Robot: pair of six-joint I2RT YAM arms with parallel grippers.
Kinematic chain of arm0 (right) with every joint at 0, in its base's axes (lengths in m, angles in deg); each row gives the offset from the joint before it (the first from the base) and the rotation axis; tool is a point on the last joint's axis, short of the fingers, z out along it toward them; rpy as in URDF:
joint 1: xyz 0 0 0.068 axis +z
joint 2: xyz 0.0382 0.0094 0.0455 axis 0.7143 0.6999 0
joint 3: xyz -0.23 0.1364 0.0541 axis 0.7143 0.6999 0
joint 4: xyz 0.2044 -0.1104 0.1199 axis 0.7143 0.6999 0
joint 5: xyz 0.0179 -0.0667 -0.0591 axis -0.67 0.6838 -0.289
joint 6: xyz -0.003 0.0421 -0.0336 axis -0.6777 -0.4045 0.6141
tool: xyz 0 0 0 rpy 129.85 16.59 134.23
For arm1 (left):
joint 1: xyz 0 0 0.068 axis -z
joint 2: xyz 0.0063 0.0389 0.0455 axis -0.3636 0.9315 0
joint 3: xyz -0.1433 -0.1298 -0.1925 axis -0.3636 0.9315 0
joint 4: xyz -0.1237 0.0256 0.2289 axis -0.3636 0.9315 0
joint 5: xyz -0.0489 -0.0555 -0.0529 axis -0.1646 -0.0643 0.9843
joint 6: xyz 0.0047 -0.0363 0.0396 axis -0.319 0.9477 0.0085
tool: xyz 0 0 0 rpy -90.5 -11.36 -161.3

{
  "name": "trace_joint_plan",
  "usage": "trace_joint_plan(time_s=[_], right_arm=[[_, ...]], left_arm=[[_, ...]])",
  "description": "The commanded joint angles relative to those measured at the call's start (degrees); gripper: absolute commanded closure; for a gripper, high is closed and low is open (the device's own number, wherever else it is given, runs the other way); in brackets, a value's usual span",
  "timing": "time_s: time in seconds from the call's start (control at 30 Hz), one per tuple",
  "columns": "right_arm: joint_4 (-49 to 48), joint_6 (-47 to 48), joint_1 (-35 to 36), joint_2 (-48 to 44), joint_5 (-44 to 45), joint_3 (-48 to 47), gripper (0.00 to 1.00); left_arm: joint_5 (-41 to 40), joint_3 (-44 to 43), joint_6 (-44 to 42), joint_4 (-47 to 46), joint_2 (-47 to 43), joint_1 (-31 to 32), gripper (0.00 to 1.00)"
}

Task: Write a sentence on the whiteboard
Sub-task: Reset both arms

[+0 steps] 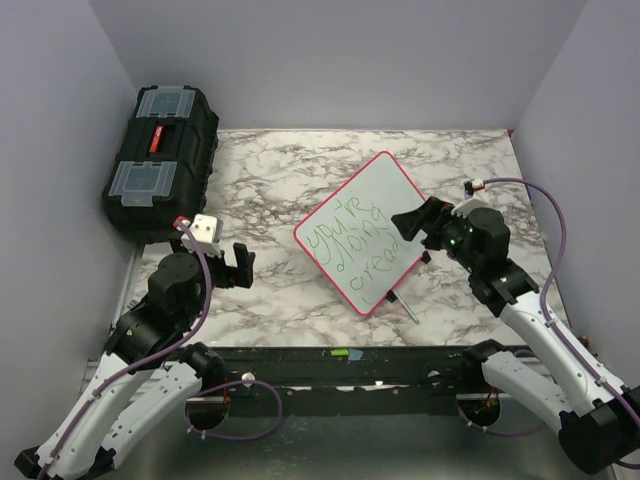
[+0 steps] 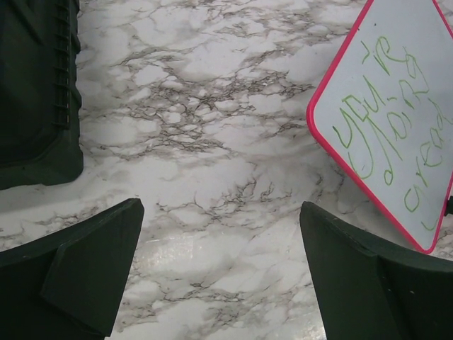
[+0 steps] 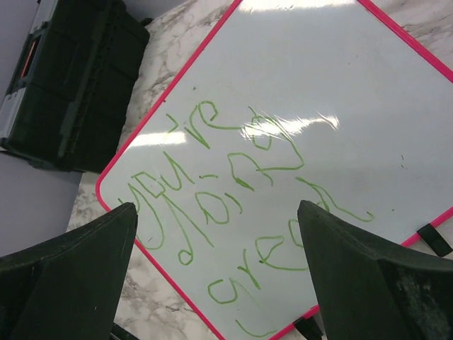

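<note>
The whiteboard [image 1: 385, 195], white with a pink frame, lies turned like a diamond on the marble table. The sentence [image 1: 350, 243] runs across it in three lines of green handwriting. My right gripper [image 1: 410, 225] hovers over the board's right half, open and holding nothing. In the right wrist view the right gripper [image 3: 216, 276] frames the sentence [image 3: 233, 205] on the whiteboard [image 3: 333, 78]. My left gripper [image 1: 243, 265] is open and empty, apart from the board on its right. In the left wrist view the left gripper [image 2: 221, 276] has bare marble between its fingers, with the whiteboard [image 2: 410, 42] and sentence [image 2: 393, 134] at the upper right.
A black toolbox [image 1: 160, 160] with clear lid compartments stands at the far left, also visible as the toolbox [image 2: 35, 92] and the toolbox [image 3: 71, 85]. A thin pen-like thing [image 1: 408, 308] lies by the board's near edge. Grey walls close in the table on three sides.
</note>
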Motion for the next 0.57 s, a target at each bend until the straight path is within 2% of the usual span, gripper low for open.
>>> trace_joint_plan(time_s=[0.0,0.53], right_arm=[[-2.8,2.0,0.2,-0.4,1.2,0.8,0.03],[-4.1,3.9,0.1,3.1,2.5,-0.1,0.00]], left_arm=[[-0.2,3.2,-1.1,-5.2,-3.9,-0.3,0.01],[-2.4,5.4,-0.8,-6.2,-6.1,-0.3,0.01]])
